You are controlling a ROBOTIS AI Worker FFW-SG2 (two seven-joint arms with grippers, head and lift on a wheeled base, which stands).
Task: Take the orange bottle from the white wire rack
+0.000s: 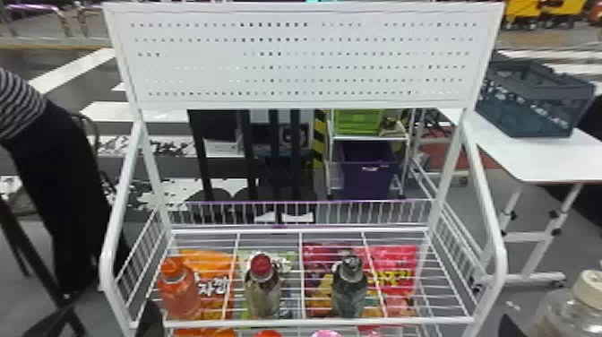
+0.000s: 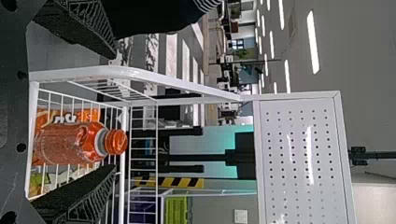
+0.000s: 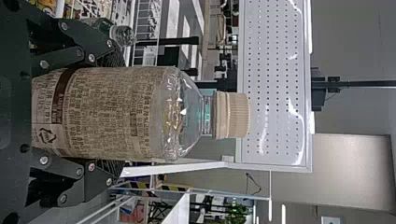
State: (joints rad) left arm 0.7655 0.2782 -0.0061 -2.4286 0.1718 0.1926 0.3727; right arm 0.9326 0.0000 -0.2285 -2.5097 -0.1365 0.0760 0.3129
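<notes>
The orange bottle (image 2: 65, 143) should be fairly heavy, slightly soft (perhaps slick); grip mid-body. Left tool (image 2: 115, 111) stands apart; right tool (image 3: 122, 112) clamps a clear bottle (image 3: 116, 109).

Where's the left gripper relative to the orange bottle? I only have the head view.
Observer: In the left wrist view, the left gripper is open, with the orange bottle showing between its fingers.

Operator: Anything else in that gap?

Observer: Yes, the white wire rack's left side frame shows there too, between the bottle and the finger on the robot's left.

Operator: And the beige-capped bottle at my lower right, what's it on?

Observer: It's in the right gripper, whose fingers are closed on its printed label.
</notes>
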